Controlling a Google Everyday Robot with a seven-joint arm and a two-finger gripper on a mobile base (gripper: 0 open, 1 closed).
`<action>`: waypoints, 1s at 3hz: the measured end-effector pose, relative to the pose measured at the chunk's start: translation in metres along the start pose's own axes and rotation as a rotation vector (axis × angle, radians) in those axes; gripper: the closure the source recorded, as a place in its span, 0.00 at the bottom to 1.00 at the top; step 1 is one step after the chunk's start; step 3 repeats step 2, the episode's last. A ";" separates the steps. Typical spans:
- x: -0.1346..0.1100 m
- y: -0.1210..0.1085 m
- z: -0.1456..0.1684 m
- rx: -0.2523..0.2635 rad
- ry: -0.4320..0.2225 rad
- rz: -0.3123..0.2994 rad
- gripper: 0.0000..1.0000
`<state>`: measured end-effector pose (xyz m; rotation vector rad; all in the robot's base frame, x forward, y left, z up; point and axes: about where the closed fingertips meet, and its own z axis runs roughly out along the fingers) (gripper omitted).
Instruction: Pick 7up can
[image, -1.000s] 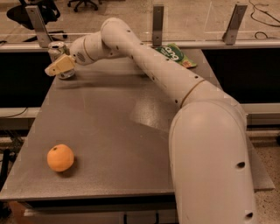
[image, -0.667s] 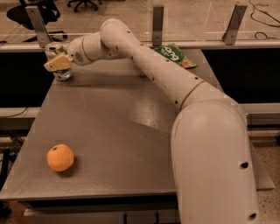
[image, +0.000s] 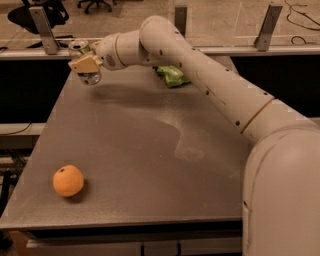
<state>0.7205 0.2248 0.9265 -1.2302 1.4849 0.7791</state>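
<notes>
The 7up can (image: 90, 78) is a small silvery can with a silver top. It is tilted and held just above the far left corner of the grey table (image: 150, 150). My gripper (image: 84, 63) is shut on the can's middle, and a beige finger (image: 87, 63) crosses its front. The white arm reaches in from the right across the table's back. The can's markings are mostly hidden by the finger.
An orange (image: 68, 180) lies near the table's front left edge. A green snack bag (image: 172, 75) lies at the back, partly behind the arm. Metal posts (image: 44, 30) and a rail stand along the far edge, with office chairs beyond.
The gripper has closed on the can at the far left corner and raised it off the table. The can now hangs tilted. The orange has not moved.
</notes>
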 end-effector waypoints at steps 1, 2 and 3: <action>-0.011 0.009 -0.066 0.056 -0.036 -0.030 1.00; 0.002 -0.005 -0.101 0.105 -0.028 -0.016 1.00; 0.002 -0.005 -0.101 0.105 -0.028 -0.016 1.00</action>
